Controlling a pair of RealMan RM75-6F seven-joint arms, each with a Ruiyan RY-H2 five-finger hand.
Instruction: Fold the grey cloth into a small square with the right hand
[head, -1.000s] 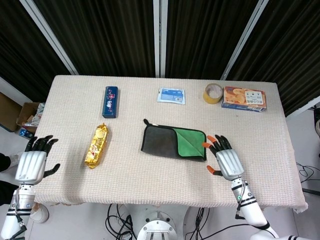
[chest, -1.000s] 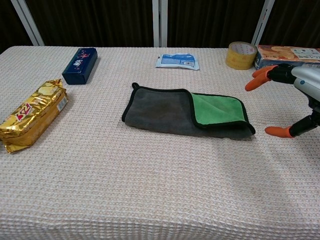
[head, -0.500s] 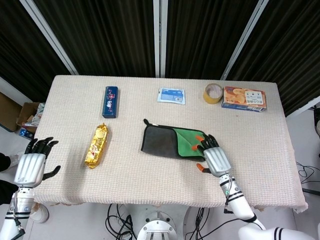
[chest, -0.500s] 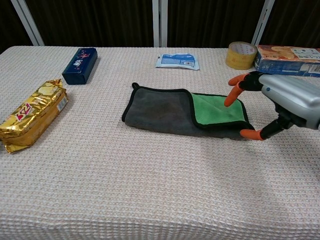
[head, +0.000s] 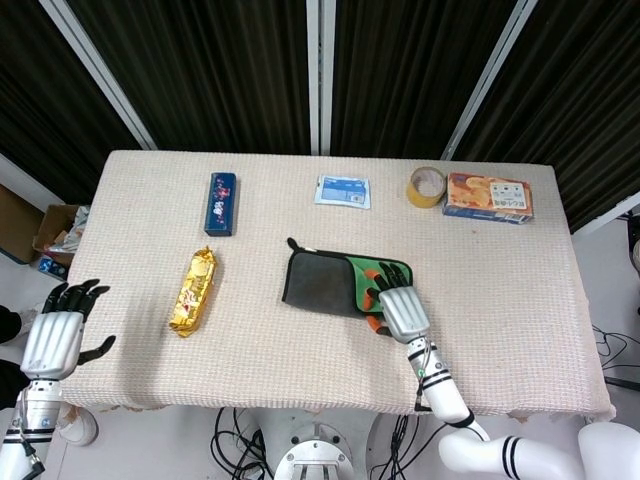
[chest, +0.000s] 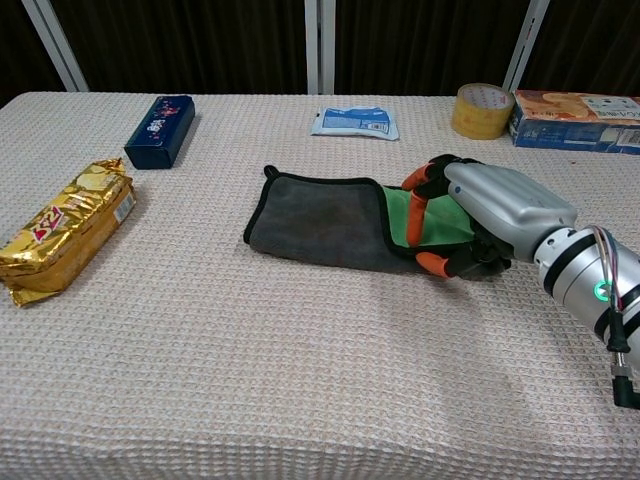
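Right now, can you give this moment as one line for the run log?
phase: reaching cloth | right hand: over green flap of cloth, grip unclear | left hand: off table edge, open, holding nothing | cloth: folded once, not yet a square

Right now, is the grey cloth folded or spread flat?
Partly folded, not yet a small square. The grey cloth lies as a long rectangle, its green inner face showing at one end, where the right hand covers it.

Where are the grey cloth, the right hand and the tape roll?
grey cloth (chest: 315, 222), chest view, on the bare grey left half.
right hand (chest: 480, 215), chest view, on the silver back of the hand over the green flap.
tape roll (head: 426, 187), head view, on its near rim.
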